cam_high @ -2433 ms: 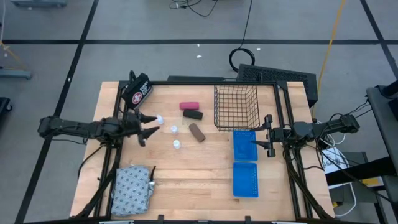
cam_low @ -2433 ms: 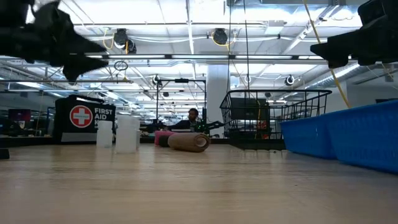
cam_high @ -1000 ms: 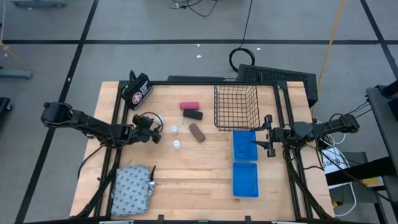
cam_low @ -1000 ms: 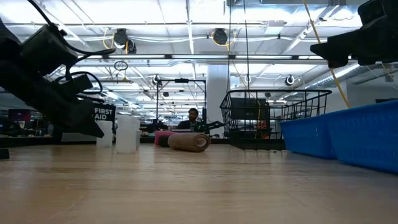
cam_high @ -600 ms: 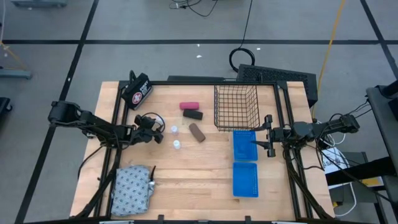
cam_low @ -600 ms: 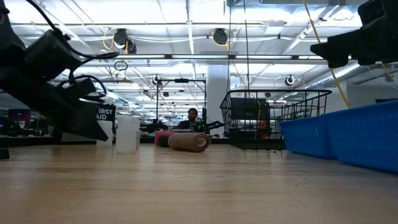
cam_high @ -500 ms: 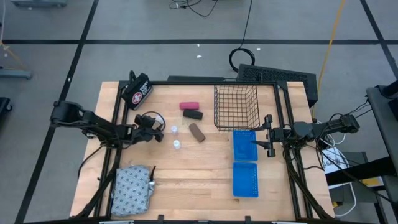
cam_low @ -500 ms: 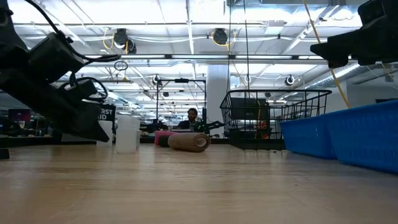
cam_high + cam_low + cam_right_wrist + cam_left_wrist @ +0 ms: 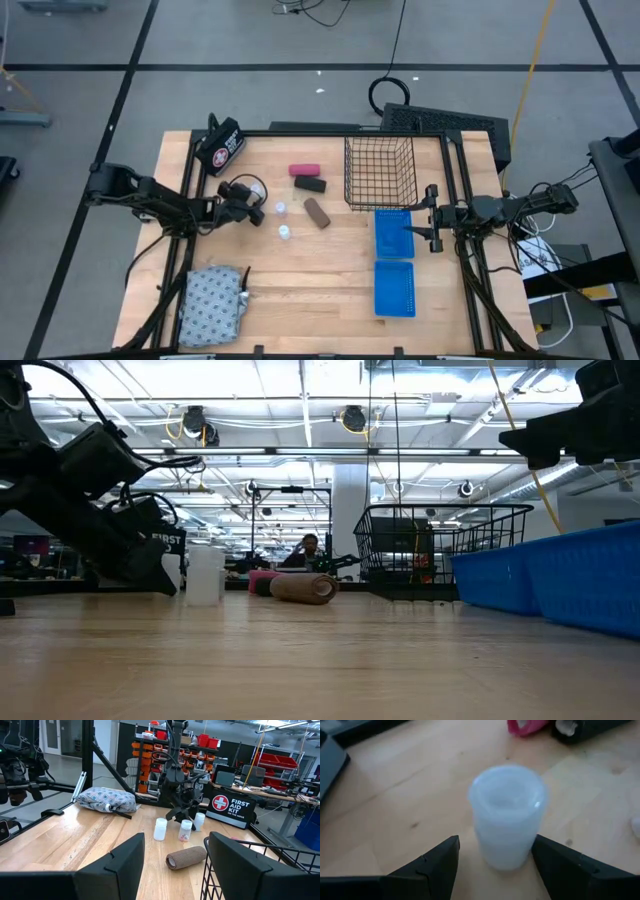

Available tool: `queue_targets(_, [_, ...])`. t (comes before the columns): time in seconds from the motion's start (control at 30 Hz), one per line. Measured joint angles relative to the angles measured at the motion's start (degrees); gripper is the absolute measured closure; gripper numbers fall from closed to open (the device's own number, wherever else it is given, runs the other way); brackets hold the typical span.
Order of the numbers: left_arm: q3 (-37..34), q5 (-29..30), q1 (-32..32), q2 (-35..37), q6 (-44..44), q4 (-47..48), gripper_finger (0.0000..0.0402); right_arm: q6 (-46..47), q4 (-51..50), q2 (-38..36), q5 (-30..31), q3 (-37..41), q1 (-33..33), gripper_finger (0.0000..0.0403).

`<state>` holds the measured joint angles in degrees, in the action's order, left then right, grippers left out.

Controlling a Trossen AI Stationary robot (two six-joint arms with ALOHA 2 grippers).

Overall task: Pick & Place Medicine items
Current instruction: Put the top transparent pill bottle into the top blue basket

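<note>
The left gripper [image 9: 252, 207] stands low over the wooden table [image 9: 330, 280] with its fingers [image 9: 432, 870] spread to either side of a small white bottle [image 9: 506, 815]; they flank it without closing on it. Just beyond it lie the pink piece [image 9: 526, 726] and the black piece [image 9: 585, 727]. The right gripper [image 9: 432, 218] hangs released at the table's right edge, above the blue trays [image 9: 394, 260], beside the wire basket [image 9: 380, 172].

The black case [image 9: 231, 810] at the far left corner reads "FIRST AID KIT" beside a red-and-white cross emblem.

Compared with a second ago, the left arm has pushed forward and dropped, so its fingers now bracket the bottle nearest the case; the right arm has not moved.

Two more bottles [image 9: 283, 220], the brown roll [image 9: 317, 212] and the patterned pouch [image 9: 212, 305] rest on the pale wood. Beyond it spreads a bright workshop with strip lights, shelving and a person [image 9: 311, 548] seated far off.
</note>
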<state>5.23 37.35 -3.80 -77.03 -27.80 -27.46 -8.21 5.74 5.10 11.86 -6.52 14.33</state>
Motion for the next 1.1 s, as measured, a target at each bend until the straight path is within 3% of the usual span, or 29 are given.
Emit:
queue_targets(0.13, [0.0,-0.1,-1.5,0.0,0.7,-1.0,0.0147,0.0,0.0,0.0,0.0,0.0,0.0,0.0193])
queue_targets(0.3, [0.0,-4.7,-3.6,-0.5,0.9,-1.3,0.0147,0.0,0.0,0.0,0.0,0.0,0.0,0.0193])
queue_targets(0.67, [0.0,-5.4,-4.5,-6.4,2.8,-8.6,0.015,0.0,0.0,0.0,0.0,0.0,0.0,0.0193])
queue_targets(1.0, [0.1,-6.5,-4.5,-8.4,3.6,-10.7,0.026,0.0,0.0,0.0,0.0,0.0,0.0,0.0193])
queue_targets(1.1, [0.0,-7.9,-4.6,-6.9,3.7,-11.6,0.0261,0.0,0.0,0.0,0.0,0.0,0.0,0.0193])
